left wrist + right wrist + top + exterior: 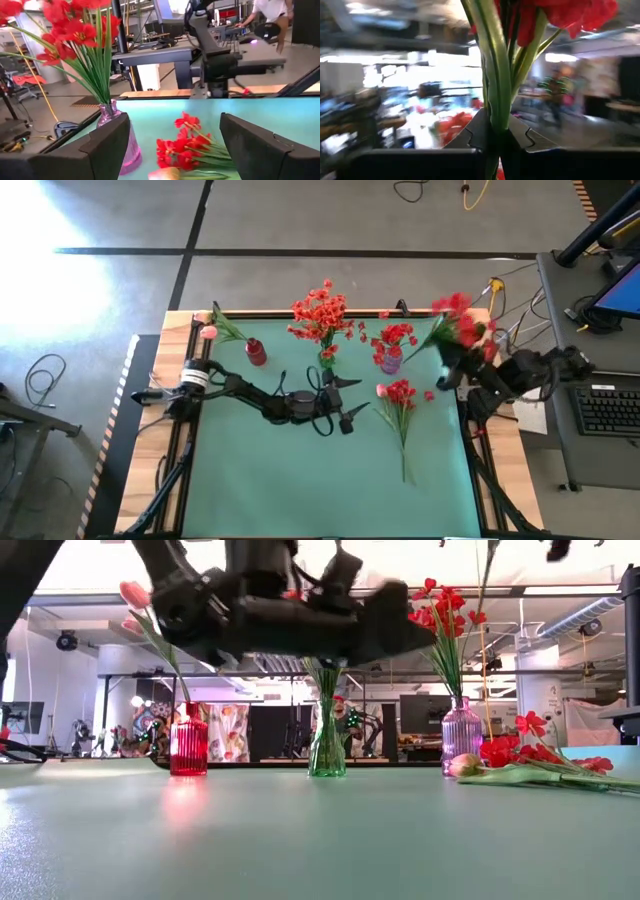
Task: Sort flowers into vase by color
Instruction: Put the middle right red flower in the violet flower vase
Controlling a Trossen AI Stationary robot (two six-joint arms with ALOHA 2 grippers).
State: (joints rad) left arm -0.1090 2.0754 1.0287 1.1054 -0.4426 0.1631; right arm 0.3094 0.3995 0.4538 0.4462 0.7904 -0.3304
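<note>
One stem bunch of red flowers (492,65) pinched in right gripper (496,134) — lower it upright into purple vase (390,362); left gripper (340,402) spread, moving mid-table.

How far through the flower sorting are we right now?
Partly done. The red vase holds a pink bud, the green vase orange-red blooms, the purple vase red blooms. In hand: the right gripper is shut on a red flower stem near the table's right edge. Left: the loose bunch lying on the mat, which the open left gripper faces.
</note>
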